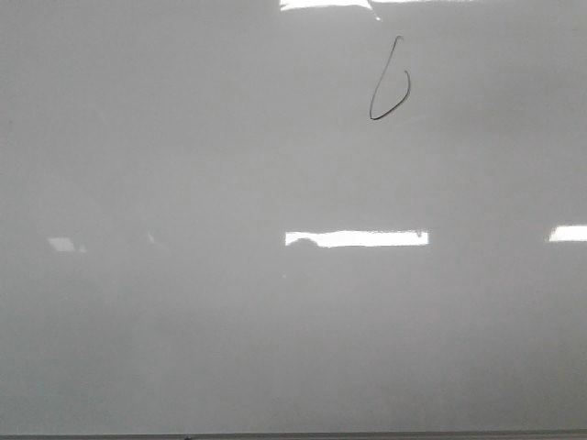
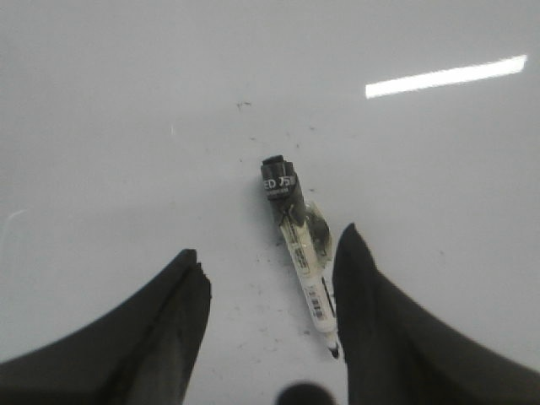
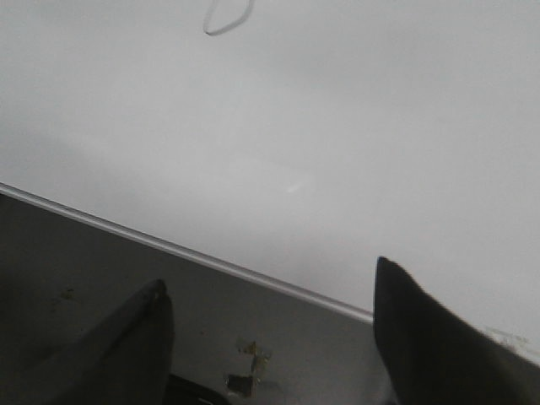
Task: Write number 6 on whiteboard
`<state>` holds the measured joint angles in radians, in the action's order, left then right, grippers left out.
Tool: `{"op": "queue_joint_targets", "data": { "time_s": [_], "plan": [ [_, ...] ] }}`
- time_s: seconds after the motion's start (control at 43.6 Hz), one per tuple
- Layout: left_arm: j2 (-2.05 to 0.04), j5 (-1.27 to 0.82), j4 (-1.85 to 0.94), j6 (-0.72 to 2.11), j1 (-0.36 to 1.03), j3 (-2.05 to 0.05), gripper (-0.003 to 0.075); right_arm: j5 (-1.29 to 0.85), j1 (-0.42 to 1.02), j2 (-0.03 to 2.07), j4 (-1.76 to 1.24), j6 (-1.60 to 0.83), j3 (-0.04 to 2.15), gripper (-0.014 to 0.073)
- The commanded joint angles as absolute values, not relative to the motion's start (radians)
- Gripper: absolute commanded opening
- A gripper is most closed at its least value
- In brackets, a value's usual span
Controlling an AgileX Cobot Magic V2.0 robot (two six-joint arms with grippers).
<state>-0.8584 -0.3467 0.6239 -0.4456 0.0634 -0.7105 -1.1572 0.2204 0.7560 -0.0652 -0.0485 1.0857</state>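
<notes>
The whiteboard [image 1: 229, 321] fills my front view. The number 6 [image 1: 389, 82] sits far up, right of centre, its loop narrow and pointed. A marker [image 2: 300, 253] lies flat on the board between my left end effector [image 2: 270, 278] fingers, which are spread and not gripping it. My right end effector [image 3: 270, 312] is spread, empty, over the board's edge strip. The marker looks uncapped, though blurred. Risk: a careless brush rolls it, smearing stray ink.

1. We see the whiteboard [image 1: 183, 348] as smooth and glossy, throwing bright glare.
2. The marker [image 2: 299, 245] looks like shiny plastic with a paper label.
3. The fingers [image 2: 169, 329] look matt black.
</notes>
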Motion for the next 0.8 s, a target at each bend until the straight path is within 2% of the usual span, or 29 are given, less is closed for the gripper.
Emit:
{"op": "queue_joint_targets", "data": {
  "time_s": [0.0, 0.115, 0.206, 0.481, 0.665, 0.733, 0.779],
  "plan": [
    [-0.802, -0.561, 0.569, -0.438, 0.175, -0.811, 0.0336, -1.145, 0.216, 0.746, -0.017, 0.0, 1.119, 0.0528],
    [-0.771, -0.831, 0.406, -0.331, 0.32, -0.916, 0.0336, -1.116, 0.216, 0.714, -0.017, 0.0, 1.097, 0.0528],
    [-0.755, -0.935, 0.304, -0.246, 0.415, -0.96, 0.0336, -1.098, 0.216, 0.67, -0.017, 0.0, 1.063, 0.0528],
    [-0.712, -0.951, 0.227, -0.234, 0.596, -0.965, 0.0336, -1.015, 0.216, 0.505, -0.017, 0.0, 0.934, 0.0528],
    [-0.712, -0.928, 0.229, -0.234, 0.616, -0.965, 0.0331, -0.986, 0.216, 0.422, -0.017, 0.0, 0.896, 0.0528],
    [-0.712, -0.92, 0.231, -0.234, 0.616, -0.965, 0.0299, -0.98, 0.216, 0.407, -0.017, 0.0, 0.89, 0.0514],
    [-0.712, -0.92, 0.231, -0.234, 0.616, -0.965, 0.0264, -0.983, 0.216, 0.406, -0.017, -0.005, 0.89, 0.0471]
  ]
}}
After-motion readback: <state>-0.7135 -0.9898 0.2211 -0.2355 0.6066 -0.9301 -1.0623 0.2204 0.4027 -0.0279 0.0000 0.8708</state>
